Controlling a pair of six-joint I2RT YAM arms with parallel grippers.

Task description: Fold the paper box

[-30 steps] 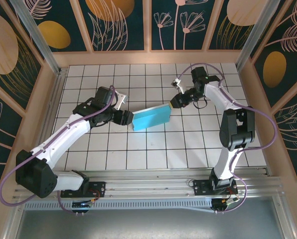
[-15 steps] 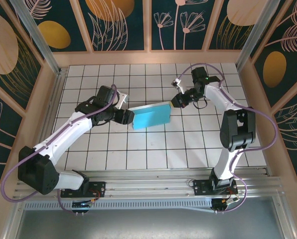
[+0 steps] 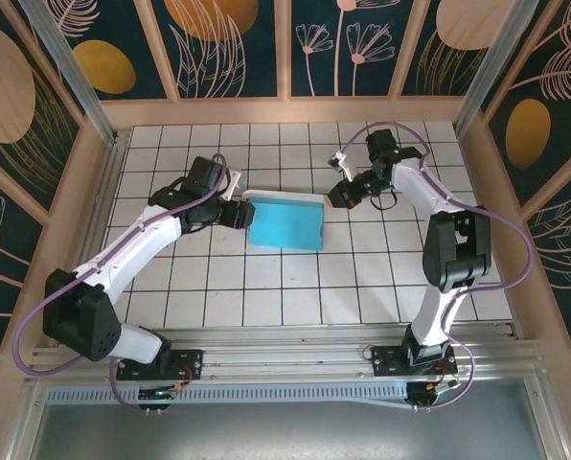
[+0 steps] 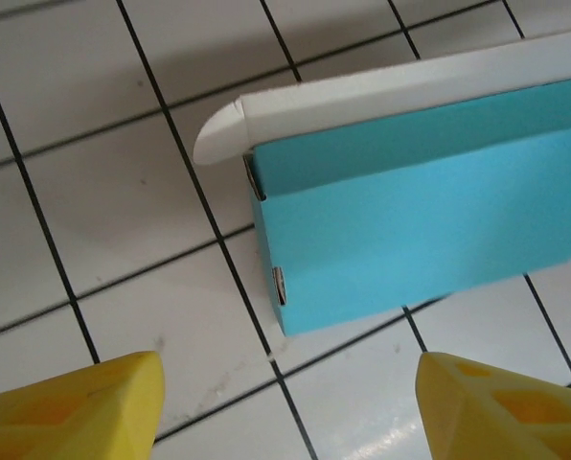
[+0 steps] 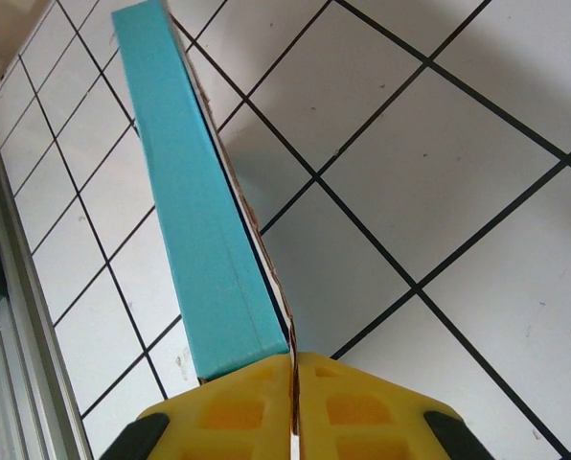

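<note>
Top view: box (image 3: 285,225) sits mid-table on the white tiled table (image 3: 362,278), between the two grippers. The turquoise face is up. A white flap (image 3: 284,195) runs along its far edge. The long sides lie roughly parallel to the table's near edge.

Left gripper (image 3: 238,214): just beside the box's left end. In the left wrist view the gripper (image 4: 290,407) has its yellow jaws spread wide, one at each lower corner of the picture, with bare tile between them. The box (image 4: 410,220) lies ahead of the tips, near but apart from them, and nothing is held. The flap (image 4: 362,91) stands out past the turquoise body, with a rounded corner at its left end. A small slot shows at the box's near left corner.

Right gripper (image 3: 331,198): at the box's far right corner. In the right wrist view the gripper (image 5: 293,407) has its yellow jaws pressed together on a thin white card edge of the box (image 5: 194,240). This is a pinch on the box's right end. From here the box runs away from the jaws as a narrow turquoise band, seen nearly edge-on.

I cannot tell whether the pinched end rests on the tiles or is lifted off them.

Both arms reach inward from the near rail, left arm from the left and right arm from the right.
</note>
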